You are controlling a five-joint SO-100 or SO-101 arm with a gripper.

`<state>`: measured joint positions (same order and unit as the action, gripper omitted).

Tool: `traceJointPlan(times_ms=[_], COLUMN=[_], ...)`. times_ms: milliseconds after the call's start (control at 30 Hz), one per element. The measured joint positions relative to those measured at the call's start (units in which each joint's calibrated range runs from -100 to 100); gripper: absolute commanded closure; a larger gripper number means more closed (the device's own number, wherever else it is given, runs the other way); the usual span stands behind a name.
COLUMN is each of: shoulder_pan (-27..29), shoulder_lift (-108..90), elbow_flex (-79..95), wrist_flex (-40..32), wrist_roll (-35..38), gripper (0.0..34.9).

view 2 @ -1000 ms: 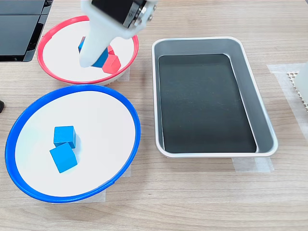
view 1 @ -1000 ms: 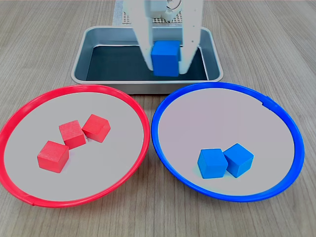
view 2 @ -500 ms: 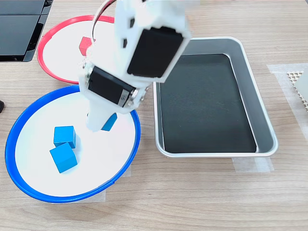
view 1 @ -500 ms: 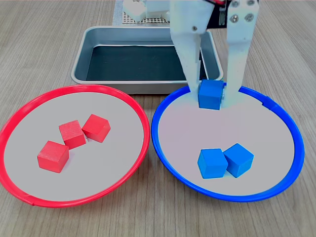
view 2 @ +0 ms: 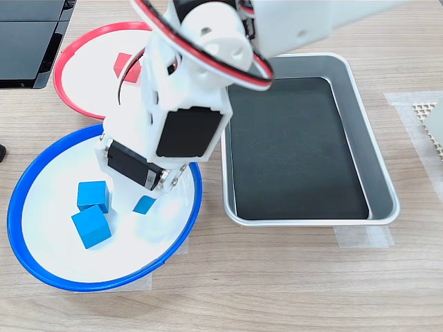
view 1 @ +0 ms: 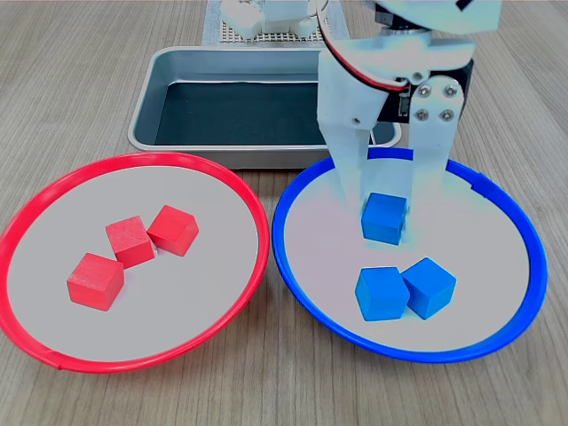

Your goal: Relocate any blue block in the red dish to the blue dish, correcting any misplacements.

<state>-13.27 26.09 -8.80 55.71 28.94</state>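
First exterior view. The white hand (view 1: 388, 209) reached down into the blue dish (view 1: 293, 257) from its far rim, its two fingers (view 1: 349, 173) on either side of the blue block (view 1: 385, 218). The block sat low in the dish's far half, between the fingers; the hand appeared clenched on it, though whether the block already touched the dish floor could not be told. Two other blue cubes (view 1: 405, 290) lay touching each other nearer the dish's front rim, just apart from the held block. The red dish (view 1: 253, 266) sat beside the blue one on the wooden desk (view 1: 71, 80), at the first exterior view's left, holding three red cubes (view 1: 133, 251) clustered around its centre. A rectangular metal tray (view 1: 146, 111) stood behind both dishes, toward the desk's far edge.

Second exterior view. The arm's body covered much of the blue dish (view 2: 17, 200) and the edge of the red dish (view 2: 66, 97). Only a corner of the blue block (view 2: 145, 205) showed under the hand (view 2: 136, 202), close to the dish's tray-side rim. The two other blue cubes (view 2: 91, 214) lay near it, toward the second exterior view's left. One red cube (view 2: 123, 64) showed in the red dish. The tray (view 2: 353, 90) lay at the second exterior view's right.
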Motion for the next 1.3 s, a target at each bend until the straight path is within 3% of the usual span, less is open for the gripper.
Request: traceJointPlan(times_ms=[600, 867, 1033, 1300], shoulder_pan=[-0.44, -0.18, 0.53, 1.59], shoulder_lift=[5.46, 5.71, 5.71, 1.19], elbow_flex=[-5.26, -5.72, -6.99, -5.99], wrist_flex=[0.0, 0.0, 0.57, 3.75], wrist_roll=[-0.2, -0.63, -0.68, -0.68], gripper=[33.6, 18.0, 17.4, 21.6])
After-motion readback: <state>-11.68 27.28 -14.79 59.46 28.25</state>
